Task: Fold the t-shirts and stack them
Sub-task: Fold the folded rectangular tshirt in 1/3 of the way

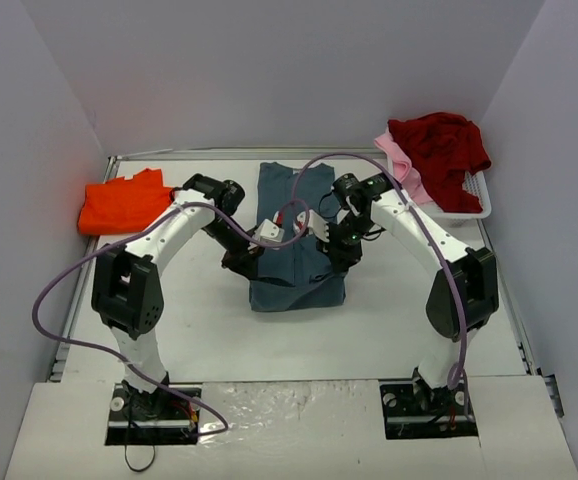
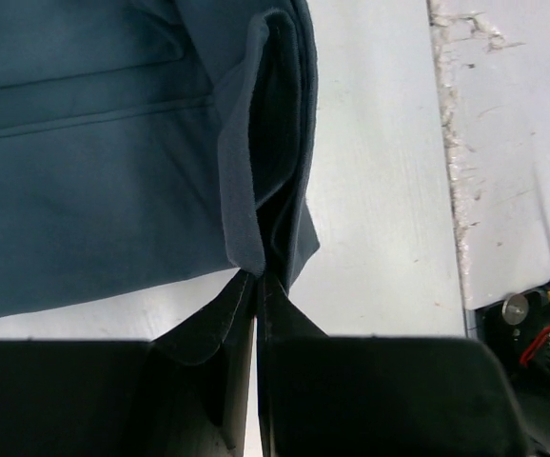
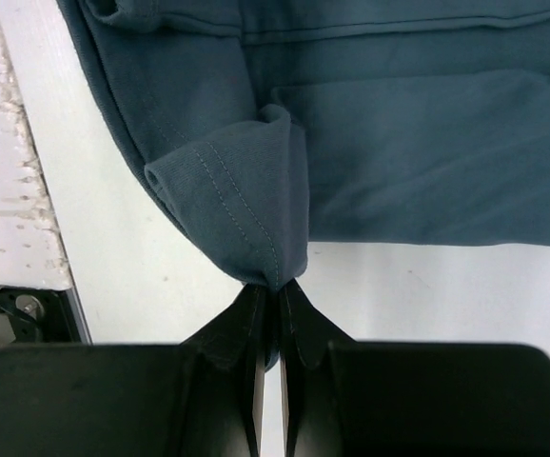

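The slate blue-grey t-shirt [image 1: 296,245] lies as a long folded strip in the middle of the table. My left gripper [image 1: 247,262] is shut on its near left edge; the left wrist view shows the pinched cloth [image 2: 256,190] rising from the fingertips. My right gripper [image 1: 337,248] is shut on its near right edge, with the stitched hem [image 3: 242,209] bunched at the fingertips. The bright orange t-shirt [image 1: 124,202] lies folded at the far left. The dark red t-shirt [image 1: 441,145] and the pale pink t-shirt [image 1: 401,160] are heaped at the far right.
A white plastic basket [image 1: 464,205] at the far right holds the red and pink shirts. Purple cables loop over both arms. The table's raised rim [image 1: 514,300] runs along the right side.
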`<state>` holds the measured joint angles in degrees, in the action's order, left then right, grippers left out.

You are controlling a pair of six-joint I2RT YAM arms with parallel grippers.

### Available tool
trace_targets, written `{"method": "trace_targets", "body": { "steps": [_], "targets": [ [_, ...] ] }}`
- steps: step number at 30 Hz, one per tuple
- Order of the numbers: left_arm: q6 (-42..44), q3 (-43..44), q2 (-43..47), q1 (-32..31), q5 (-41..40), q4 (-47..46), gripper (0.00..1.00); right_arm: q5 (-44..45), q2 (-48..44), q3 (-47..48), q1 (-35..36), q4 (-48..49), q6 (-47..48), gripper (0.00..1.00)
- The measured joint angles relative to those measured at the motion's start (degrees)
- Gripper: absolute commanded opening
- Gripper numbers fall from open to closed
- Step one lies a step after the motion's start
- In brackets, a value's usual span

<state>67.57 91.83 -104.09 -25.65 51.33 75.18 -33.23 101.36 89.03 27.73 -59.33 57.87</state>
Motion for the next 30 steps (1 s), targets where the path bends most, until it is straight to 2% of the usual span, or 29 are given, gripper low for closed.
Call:
{"method": "trace_targets", "body": {
  "steps": [9,19,30],
  "targets": [
    [1.7,7.9,-6.3,2.4,-0.5,0.1,0.02,0.0,5.8,6.6,-2.2,0.0,1.6,0.00],
    [3.6,20.4,-14.1,4.8,-0.9,0.3,0.02,0.1,11.7,14.5,-3.8,-0.7,3.4,0.00],
    [3.7,28.3,-18.9,5.9,-1.5,0.4,0.02,0.4,16.9,21.7,-5.9,-1.7,5.2,0.00]
  ]
}}
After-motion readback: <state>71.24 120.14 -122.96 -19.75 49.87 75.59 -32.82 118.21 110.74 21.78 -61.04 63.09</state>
